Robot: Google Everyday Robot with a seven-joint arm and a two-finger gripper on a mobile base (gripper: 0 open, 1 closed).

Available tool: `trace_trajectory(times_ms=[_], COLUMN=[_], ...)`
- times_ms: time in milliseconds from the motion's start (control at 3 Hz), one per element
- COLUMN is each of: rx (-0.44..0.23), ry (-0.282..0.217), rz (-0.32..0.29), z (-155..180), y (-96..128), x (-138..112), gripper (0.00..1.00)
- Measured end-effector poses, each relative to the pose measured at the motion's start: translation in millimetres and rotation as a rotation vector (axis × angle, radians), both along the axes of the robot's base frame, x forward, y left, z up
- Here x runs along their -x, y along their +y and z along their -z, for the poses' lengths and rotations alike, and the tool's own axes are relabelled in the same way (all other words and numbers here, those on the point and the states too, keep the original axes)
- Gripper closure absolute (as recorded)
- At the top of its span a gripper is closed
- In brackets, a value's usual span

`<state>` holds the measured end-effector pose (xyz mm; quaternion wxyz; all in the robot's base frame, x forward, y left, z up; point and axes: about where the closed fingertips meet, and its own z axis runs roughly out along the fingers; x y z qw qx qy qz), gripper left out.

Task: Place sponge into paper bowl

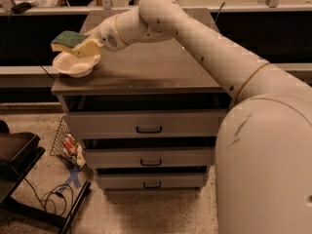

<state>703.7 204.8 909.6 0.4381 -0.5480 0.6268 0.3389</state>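
At the front left corner of a grey-brown wooden bench, a shallow round off-white paper bowl is being shown close to the edge. Just above the bowl, a small rectangular sponge, yellow foam with a dark green scouring top, is in the air. It is being let go at its right end by the claw of a thick cream-coloured robot arm, which is being reached in from the right.

The task is being judged as mostly done: the sponge is off the bench and is over the bowl. What is left is for it to drop into the bowl as the claw opens. The sponge is not yet resting inside.

Three drawers with dark handles are being shown in the bench front. On the speckled floor to its left, a wire basket of colourful packets, a blue tape cross and dark cables are being shown.
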Motion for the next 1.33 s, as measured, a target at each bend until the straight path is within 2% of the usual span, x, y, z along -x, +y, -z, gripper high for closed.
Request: trace_trajectory(times_ms=[333,667,1000,1333], rx=[0.000,0.001,0.001,0.001], ry=[0.003,0.005,0.006,0.006], rz=[-0.006,-0.010,-0.013,-0.013], z=[1.8,2.9,3.8,3.8], y=[3.9,6.1,7.9,8.1], x=[1.4,2.2,2.9,3.0], gripper=[0.28,0.05,0.00,0.00])
